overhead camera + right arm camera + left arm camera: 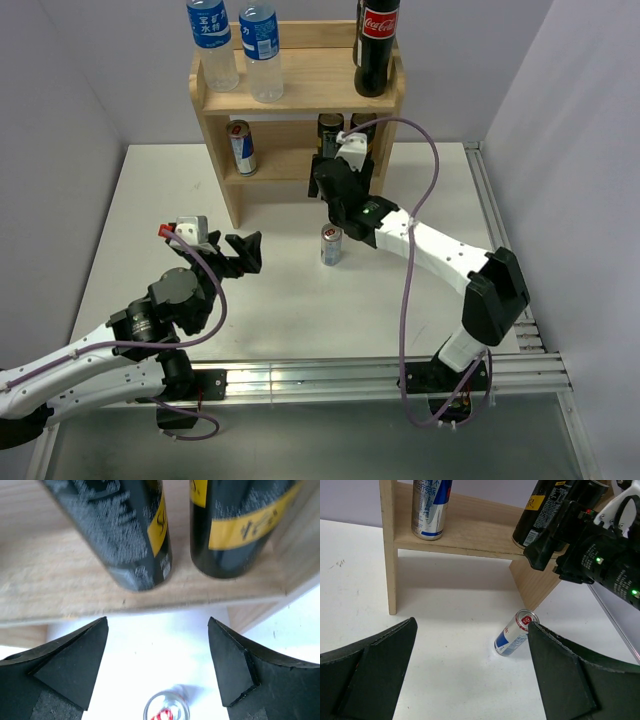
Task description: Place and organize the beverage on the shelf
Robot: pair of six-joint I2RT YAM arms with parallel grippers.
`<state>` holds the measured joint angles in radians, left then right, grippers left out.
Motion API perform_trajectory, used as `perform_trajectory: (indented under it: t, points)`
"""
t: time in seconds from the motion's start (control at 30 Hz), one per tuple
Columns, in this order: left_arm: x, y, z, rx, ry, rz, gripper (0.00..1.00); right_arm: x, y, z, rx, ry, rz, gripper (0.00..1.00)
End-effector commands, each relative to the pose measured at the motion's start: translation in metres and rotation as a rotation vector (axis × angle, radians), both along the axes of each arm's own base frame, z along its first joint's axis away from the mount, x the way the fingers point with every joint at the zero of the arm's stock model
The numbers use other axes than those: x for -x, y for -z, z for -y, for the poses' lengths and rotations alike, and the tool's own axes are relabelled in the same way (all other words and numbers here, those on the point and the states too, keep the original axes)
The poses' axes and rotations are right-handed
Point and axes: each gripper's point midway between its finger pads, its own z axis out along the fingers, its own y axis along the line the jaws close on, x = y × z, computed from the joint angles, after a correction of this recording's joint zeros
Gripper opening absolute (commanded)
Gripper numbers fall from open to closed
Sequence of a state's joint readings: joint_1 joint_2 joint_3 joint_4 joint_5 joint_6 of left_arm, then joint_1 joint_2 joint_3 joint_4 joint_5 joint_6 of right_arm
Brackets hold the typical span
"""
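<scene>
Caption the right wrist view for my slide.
Open right claw faces two black cans on the shelf's lower board; a silver can stands on the table.

On the shelf's (310,75) top board, the picture's upper edge cuts off the caps of both water bottles (215,50) and of the cola bottle (377,45). On its lower tier, the right arm (440,250) hides most of the two black cans (135,535). Seen close up, their tops leave the frame and their print is blurred. The blue-and-silver can (429,510) at that tier's left end is cropped in the left wrist view. In front of the shelf, the small can (166,711) on the bench (280,310) shows only its blurred rim in the right wrist view.
</scene>
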<state>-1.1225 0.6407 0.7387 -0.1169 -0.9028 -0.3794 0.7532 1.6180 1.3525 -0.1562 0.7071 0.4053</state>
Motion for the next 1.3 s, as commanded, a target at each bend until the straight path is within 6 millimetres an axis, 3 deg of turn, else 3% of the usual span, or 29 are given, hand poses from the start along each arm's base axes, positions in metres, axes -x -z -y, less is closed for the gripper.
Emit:
perform_trajectory:
  t: [0.0, 0.13, 0.17, 0.2, 0.33, 0.4, 0.53, 0.57, 0.77, 1.0, 1.27]
  points:
    - [-0.001, -0.006, 0.003, 0.019, 0.007, 0.014, 0.99, 0.021, -0.025, 0.004, -0.053, 0.005, 0.039, 0.88]
    - [-0.001, -0.006, 0.001, 0.019, 0.000, 0.012, 0.99, 0.048, -0.020, 0.006, -0.065, -0.014, 0.028, 0.88]
    - [-0.001, -0.005, 0.001, 0.016, 0.000, 0.010, 0.99, 0.057, -0.008, 0.009, -0.054, -0.017, 0.008, 0.88]
    - [-0.001, -0.004, 0.001, 0.018, 0.000, 0.010, 0.99, 0.065, -0.012, 0.011, -0.073, -0.025, 0.013, 0.88]
    - [-0.002, 0.000, 0.003, 0.012, -0.003, 0.006, 0.99, 0.097, 0.007, 0.002, -0.111, -0.116, -0.040, 0.89]
    - [-0.003, 0.002, 0.004, 0.006, -0.008, 0.002, 0.99, 0.113, 0.021, 0.002, -0.119, -0.140, -0.068, 1.00]
    - [-0.006, 0.005, 0.003, 0.000, -0.034, -0.001, 0.99, 0.136, 0.050, -0.010, -0.132, -0.197, -0.115, 1.00]
    - [-0.006, 0.004, 0.002, 0.003, -0.040, 0.001, 0.99, 0.139, 0.066, -0.014, -0.126, -0.206, -0.141, 1.00]
    - [-0.015, 0.004, -0.003, -0.012, -0.088, 0.010, 0.99, 0.137, 0.115, -0.029, -0.096, -0.228, -0.202, 1.00]
    - [-0.038, -0.001, -0.019, 0.005, -0.149, 0.040, 0.99, 0.118, 0.139, -0.035, -0.057, -0.198, -0.210, 1.00]
    - [-0.052, -0.008, -0.027, 0.025, -0.171, 0.056, 0.99, 0.086, 0.158, -0.020, -0.033, -0.129, -0.210, 1.00]
